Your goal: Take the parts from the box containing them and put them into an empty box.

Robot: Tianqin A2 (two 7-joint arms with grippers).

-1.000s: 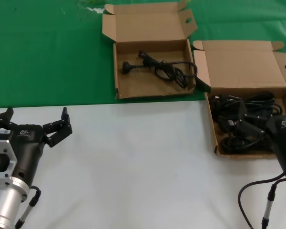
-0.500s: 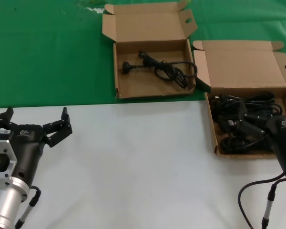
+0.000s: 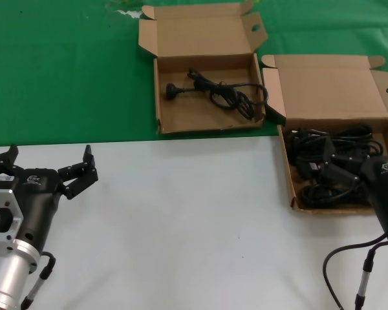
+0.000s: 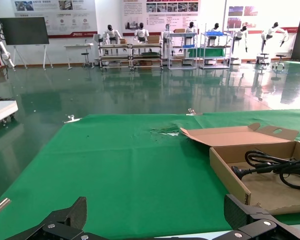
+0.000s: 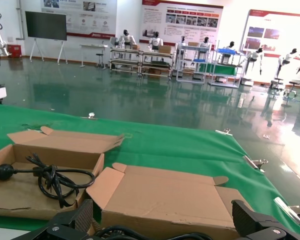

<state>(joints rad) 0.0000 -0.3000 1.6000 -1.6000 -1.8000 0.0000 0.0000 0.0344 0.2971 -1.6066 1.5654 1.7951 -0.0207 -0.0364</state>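
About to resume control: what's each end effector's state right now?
Left end effector: open, empty, over the white table.
Right end effector: open, holding nothing, at the near edge of the wider box.

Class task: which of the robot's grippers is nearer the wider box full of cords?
Right. The right gripper hangs over the near right corner of the wider box. The left gripper waits far across the table, open.

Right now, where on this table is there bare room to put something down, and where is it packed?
The white tabletop lies bare between the left tool and the wider box. The narrower box holds one cord, with bare floor near its front wall. The wider box is crowded with cords, and the right tool sits at its edge.
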